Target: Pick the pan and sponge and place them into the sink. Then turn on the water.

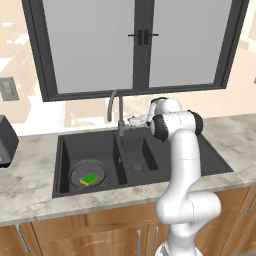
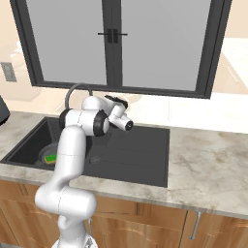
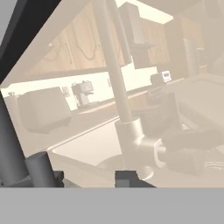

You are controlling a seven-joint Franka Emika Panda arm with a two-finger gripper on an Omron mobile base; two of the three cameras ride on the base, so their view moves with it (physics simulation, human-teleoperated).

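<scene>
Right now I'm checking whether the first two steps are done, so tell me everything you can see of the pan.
The pan is round, shallow and dark grey with a lighter rim, metal by its look. It lies flat and upright on the floor of the large basin of the black sink, toward the near left corner. The green sponge rests inside it. No handle can be made out. No water falls on it, and the gripper is up by the faucet, well away from it.

place: kitchen | signs: black sink, marble counter, wooden cabinets, window
</scene>
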